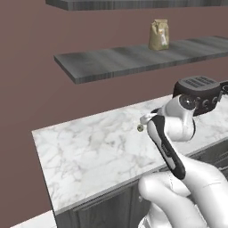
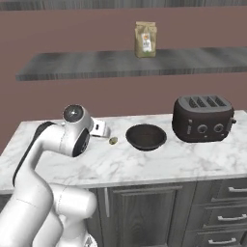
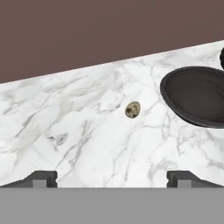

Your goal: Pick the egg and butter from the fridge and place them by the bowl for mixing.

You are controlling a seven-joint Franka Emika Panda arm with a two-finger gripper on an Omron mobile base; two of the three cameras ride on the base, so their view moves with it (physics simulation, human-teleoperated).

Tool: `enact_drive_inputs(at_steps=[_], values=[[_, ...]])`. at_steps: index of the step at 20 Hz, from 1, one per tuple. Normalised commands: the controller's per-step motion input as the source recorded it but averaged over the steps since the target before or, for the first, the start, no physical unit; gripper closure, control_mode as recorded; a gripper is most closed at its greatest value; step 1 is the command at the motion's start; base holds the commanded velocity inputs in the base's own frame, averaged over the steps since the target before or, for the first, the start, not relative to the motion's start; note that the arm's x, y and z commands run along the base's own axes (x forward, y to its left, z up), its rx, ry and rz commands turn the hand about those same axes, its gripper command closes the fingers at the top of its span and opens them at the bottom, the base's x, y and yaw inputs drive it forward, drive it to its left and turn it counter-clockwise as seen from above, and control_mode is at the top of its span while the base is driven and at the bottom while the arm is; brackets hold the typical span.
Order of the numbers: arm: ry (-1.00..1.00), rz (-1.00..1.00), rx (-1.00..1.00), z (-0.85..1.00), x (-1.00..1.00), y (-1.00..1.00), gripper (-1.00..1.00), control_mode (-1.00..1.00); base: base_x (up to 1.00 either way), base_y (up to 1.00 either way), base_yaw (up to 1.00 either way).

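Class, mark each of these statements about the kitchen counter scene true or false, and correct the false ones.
1. The egg lies on the marble counter, beside the bowl and not inside it. True.
2. The gripper is closed on the egg. False: its fingers stand wide apart and the egg lies free on the counter ahead of them.
3. A toaster stands on the counter on the far side of the bowl from the egg. True.
4. The paper bag sits on the counter next to the toaster. False: it stands on the wall shelf above.
5. The bowl holds a stick of butter. False: the bowl looks empty.
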Motion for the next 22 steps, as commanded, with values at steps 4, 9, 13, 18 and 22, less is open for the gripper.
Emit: enact_drive_inputs(at_steps=[4,9,13,18,22], values=[[0.05,-0.04,-0.02,0.57,-1.00,0.02,-1.00,-1.00,0.00,0.00,0.00],[0.14,-0.07,-0.04,0.59,-0.96,0.00,-1.00,-1.00,0.00,0.00,0.00],[0.26,-0.06,-0.01,0.60,-0.84,0.00,-1.00,-1.00,0.00,0.00,0.00],[0.21,0.00,0.00,0.31,-0.61,-0.01,-1.00,-1.00,0.00,0.00,0.00],[0.00,0.01,0.00,0.00,-0.13,0.00,-1.00,-1.00,0.00,0.00,0.00]])
